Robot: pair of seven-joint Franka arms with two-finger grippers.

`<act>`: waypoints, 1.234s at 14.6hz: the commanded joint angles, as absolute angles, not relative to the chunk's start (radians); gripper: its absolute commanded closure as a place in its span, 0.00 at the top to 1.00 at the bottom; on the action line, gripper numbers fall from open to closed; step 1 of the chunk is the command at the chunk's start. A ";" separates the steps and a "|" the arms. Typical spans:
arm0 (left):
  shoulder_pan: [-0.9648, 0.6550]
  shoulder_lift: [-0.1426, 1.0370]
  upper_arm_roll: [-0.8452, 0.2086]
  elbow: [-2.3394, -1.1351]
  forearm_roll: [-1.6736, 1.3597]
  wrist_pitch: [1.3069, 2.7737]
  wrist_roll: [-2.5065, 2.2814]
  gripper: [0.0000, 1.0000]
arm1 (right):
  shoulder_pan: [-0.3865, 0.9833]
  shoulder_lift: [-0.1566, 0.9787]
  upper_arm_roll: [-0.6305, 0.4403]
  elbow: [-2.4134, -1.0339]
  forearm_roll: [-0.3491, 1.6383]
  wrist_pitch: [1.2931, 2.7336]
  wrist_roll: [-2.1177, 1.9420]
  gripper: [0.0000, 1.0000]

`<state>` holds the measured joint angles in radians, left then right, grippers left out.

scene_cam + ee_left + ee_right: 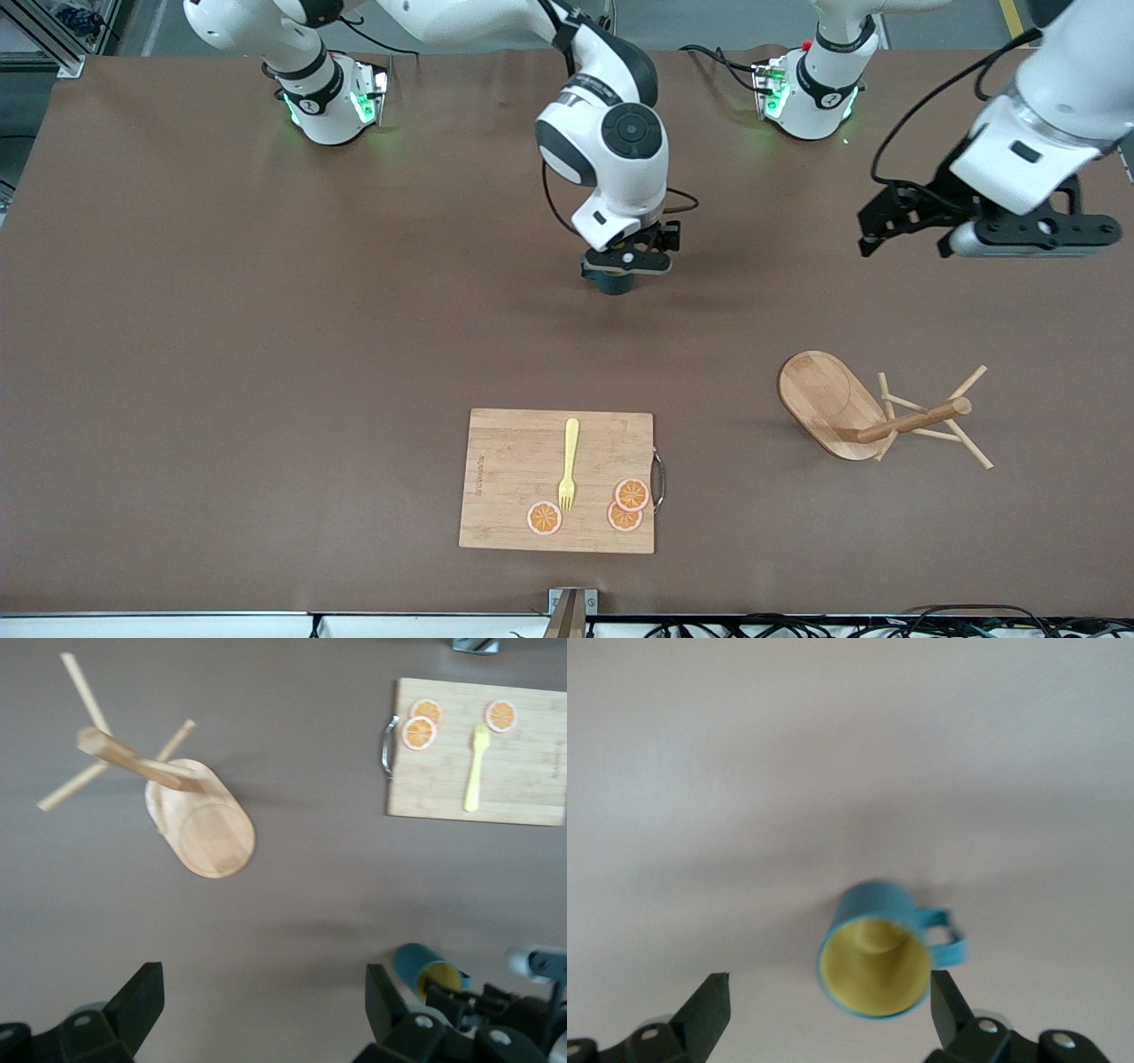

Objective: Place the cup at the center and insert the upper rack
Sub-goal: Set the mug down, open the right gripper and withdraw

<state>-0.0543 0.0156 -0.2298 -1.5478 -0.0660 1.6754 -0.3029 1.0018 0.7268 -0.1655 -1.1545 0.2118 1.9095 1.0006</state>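
Brown tabletop (266, 354) carries the upright teal yellow-lined cup (614, 283) mid-table under the right gripper (625, 262), jaws spread, apparently just freeing it, while the left gripper (912, 232) moves, jaws spread, over bare tabletop near the upright light wooden mug-tree rack (873, 412).

Fork (568, 462) on cutting board (505, 470)

Two white arms with rounded glossy shells and black joint bands, green lights glowing at both bases, black cables looping along them, each ending in black angular fingers
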 commanded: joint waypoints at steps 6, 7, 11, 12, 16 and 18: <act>-0.049 -0.015 -0.455 -1.562 -0.100 1.660 -0.552 1.00 | 0.761 0.467 -0.440 -1.190 0.218 1.547 0.575 1.00; -0.051 -0.011 -0.487 -1.563 -0.101 1.675 -0.584 1.00 | 0.726 0.456 -0.472 -1.190 0.219 1.530 0.492 1.00; -0.054 -0.006 -0.651 -1.615 -0.094 1.770 -0.832 1.00 | 0.596 0.431 -0.557 -1.187 0.225 1.460 0.231 1.00; -0.055 -0.005 -0.694 -1.638 -0.083 1.807 -0.888 1.00 | 0.562 0.430 -0.561 -1.186 0.225 1.460 0.175 1.00; -0.095 -0.005 -0.845 -1.759 0.015 1.937 -1.087 1.00 | 0.445 0.400 -0.560 -1.184 0.229 1.465 0.046 1.00; -0.144 -0.005 -0.873 -1.839 0.102 2.027 -1.214 1.00 | 0.436 0.390 -0.561 -1.181 0.227 1.462 0.046 1.00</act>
<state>-0.1148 0.0069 -0.8530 -1.7620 0.0314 1.9472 -1.1177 0.4329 0.4302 -0.5731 -1.1513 0.2180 1.4605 0.0488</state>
